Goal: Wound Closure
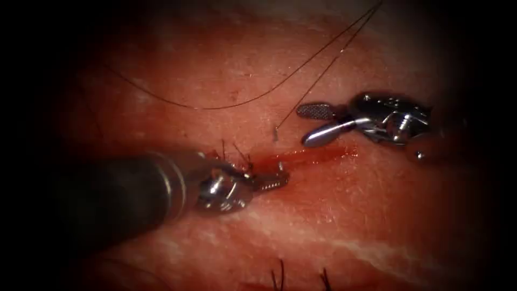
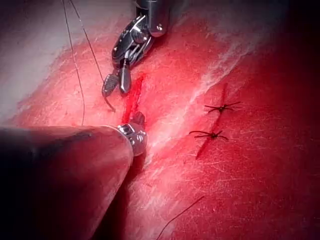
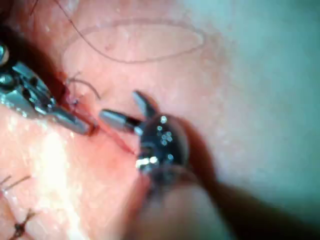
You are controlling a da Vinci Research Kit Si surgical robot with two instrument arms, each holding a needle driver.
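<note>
The cut (image 1: 312,156) in the tissue (image 1: 350,215) holds red fluid. My left tool (image 1: 272,180) lies at the cut's left end with its jaws together and their tips in the cut (image 3: 75,125); a small shiny bit shows just above them, and I cannot tell whether they pinch anything. My right tool (image 1: 302,126) hovers just beyond the cut, open and holding nothing. Off its jaws (image 2: 116,89), the curved needle's end (image 2: 109,104) stands out of the tissue on the far side of the cut (image 1: 276,133). The thread (image 1: 323,70) runs up from it.
A long loop of thread (image 1: 215,106) lies across the far tissue. A tied stitch with short cut ends (image 1: 239,156) sits at the cut's left end. Two more tied stitches (image 2: 220,107) (image 2: 210,134) close a second cut nearby.
</note>
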